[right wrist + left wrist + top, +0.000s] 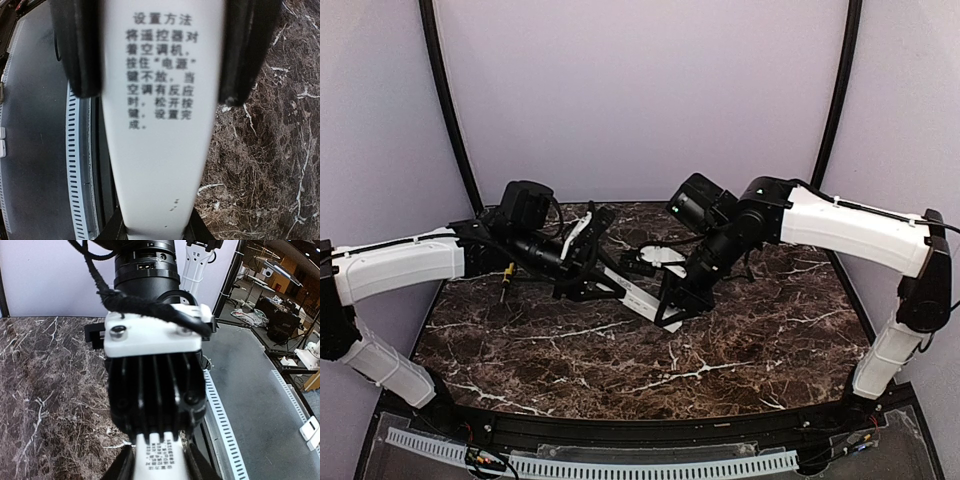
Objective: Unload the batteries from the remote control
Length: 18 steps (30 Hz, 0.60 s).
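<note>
Remote control [160, 150] right in our faces, held above the desk [620, 370]. The right pincer [159, 95] is pinching its sides, and the left pincer [160, 467] is part open around the other end. 0 batteries out that we can see. No view shows us the recess, so its contents are hidden.

The dark brown marble-patterned tabletop [720, 370], veined in white, carries a small yellow stick [509, 270] toward its ten o'clock edge.
</note>
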Tool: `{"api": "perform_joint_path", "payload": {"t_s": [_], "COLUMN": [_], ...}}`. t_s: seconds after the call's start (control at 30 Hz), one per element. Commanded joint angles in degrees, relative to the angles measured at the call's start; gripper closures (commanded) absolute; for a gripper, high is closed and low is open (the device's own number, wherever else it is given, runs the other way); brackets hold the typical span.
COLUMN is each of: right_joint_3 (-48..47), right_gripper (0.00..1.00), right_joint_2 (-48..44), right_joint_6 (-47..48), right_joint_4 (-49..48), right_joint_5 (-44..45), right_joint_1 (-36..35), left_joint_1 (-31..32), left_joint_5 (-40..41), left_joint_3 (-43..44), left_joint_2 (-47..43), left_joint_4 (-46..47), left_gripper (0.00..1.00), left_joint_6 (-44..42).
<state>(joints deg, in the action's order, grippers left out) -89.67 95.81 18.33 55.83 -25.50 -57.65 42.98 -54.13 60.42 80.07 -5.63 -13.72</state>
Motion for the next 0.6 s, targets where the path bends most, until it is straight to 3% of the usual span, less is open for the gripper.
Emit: {"api": "perform_joint_path", "payload": {"t_s": [0.0,0.07,0.2,0.4,0.57], "right_joint_3": [-1.64,-1.62,-1.07,-0.73,-0.86], "right_gripper": [1.0,1.0,1.0,1.0,1.0], "right_joint_2": [0.25,0.05,-0.36,-0.32,-0.14], "right_joint_6": [0.87,0.81,0.58,0.35,0.39], "right_joint_4": [0.36,0.48,0.5,0.5,0.39], "right_joint_5": [-0.4,-0.24,-0.33,-0.45,-0.81], "right_joint_1": [0.11,0.14,0.22,0.17,0.19], "left_joint_1": [0.08,0.07,0.06,0.04,0.06], "left_joint_5": [1.63,2.13,1.85,1.36,0.81], "left_joint_3": [1.24,1.28,1.4,2.47,3.28], "left_joint_2": [0.47,0.3,0.19,1.07,1.87], "left_joint_4": [-4.73,-5.68,-6.45,-7.22,-7.65], "left_gripper": [0.53,0.43,0.42,0.54,0.81], "left_joint_6": [-2.51,-3.01,-3.65,-3.95,-4.0]}}
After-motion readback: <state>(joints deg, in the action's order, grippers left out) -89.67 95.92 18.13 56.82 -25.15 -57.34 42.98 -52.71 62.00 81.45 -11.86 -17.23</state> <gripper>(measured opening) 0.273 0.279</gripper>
